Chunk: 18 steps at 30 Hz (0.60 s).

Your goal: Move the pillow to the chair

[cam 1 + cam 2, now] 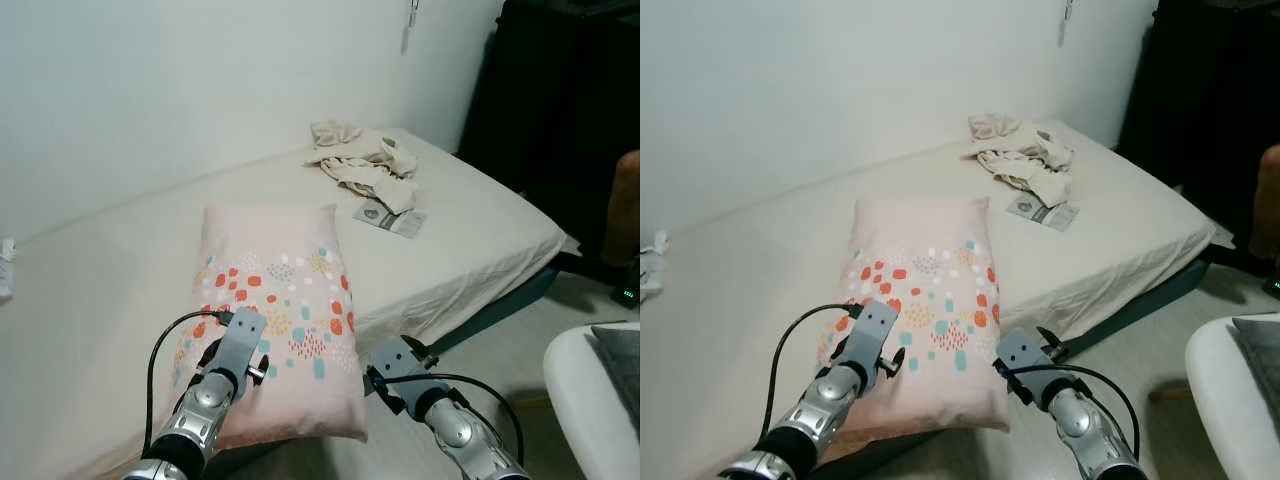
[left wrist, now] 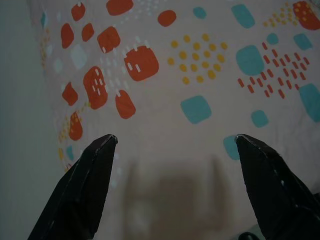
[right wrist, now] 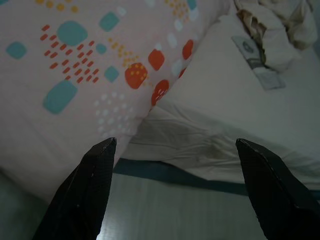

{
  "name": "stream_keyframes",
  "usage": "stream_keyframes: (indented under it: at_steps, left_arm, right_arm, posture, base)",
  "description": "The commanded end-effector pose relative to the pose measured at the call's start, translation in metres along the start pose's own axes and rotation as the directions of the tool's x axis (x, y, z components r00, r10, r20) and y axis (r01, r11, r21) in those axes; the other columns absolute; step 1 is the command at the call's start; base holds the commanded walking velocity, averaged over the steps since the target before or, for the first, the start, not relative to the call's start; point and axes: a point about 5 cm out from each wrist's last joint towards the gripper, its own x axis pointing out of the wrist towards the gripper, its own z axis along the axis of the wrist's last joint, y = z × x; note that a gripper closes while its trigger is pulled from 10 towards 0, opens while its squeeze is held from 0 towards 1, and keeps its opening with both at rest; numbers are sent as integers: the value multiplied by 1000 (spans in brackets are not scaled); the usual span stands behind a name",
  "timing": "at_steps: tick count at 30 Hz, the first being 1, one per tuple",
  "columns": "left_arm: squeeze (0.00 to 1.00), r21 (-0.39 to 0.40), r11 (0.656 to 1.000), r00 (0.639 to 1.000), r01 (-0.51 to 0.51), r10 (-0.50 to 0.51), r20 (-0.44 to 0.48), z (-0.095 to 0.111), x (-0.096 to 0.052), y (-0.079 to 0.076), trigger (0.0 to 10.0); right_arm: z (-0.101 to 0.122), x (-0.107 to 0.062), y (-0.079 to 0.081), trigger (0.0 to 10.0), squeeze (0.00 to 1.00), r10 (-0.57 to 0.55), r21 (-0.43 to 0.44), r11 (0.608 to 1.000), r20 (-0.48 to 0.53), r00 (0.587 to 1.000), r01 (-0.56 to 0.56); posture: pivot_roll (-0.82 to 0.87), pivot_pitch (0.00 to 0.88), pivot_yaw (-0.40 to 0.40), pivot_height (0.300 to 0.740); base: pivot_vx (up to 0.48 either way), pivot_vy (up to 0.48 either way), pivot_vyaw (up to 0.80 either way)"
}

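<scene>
The pillow [image 1: 275, 315] lies on the bed [image 1: 470, 225], its near end overhanging the edge. I hold my left gripper [image 2: 175, 145] spread wide just above its pattern, my right gripper [image 3: 175, 150] equally wide beside its corner, bracketing it for a two-sided lift.

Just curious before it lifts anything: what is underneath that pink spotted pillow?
The pink pillow with red and teal spots lies on the cream-sheeted bed, its near end hanging past the mattress edge. Whatever lies beneath its middle is covered.
</scene>
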Motion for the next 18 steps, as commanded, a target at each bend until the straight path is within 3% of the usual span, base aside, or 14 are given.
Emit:
stream_keyframes:
  at_steps: [1, 18]
  left_arm:
    - [0, 17, 1000, 1000, -3, 4, -27, -7, -2, 6, 10000]
    - [0, 35, 999, 1000, 9, -8, -8, 0, 1, 8, 10000]
  right_arm:
    - [-3, -2, 5, 10000, 0, 7, 18, 1000, -3, 1000, -7]
    - [4, 2, 6, 10000, 0, 6, -9, 1000, 14, 1000, -5]
  posture:
    - [-171, 96, 131, 740]
    - [-153, 78, 147, 740]
  base:
    - [0, 0, 0]
    - [0, 0, 0]
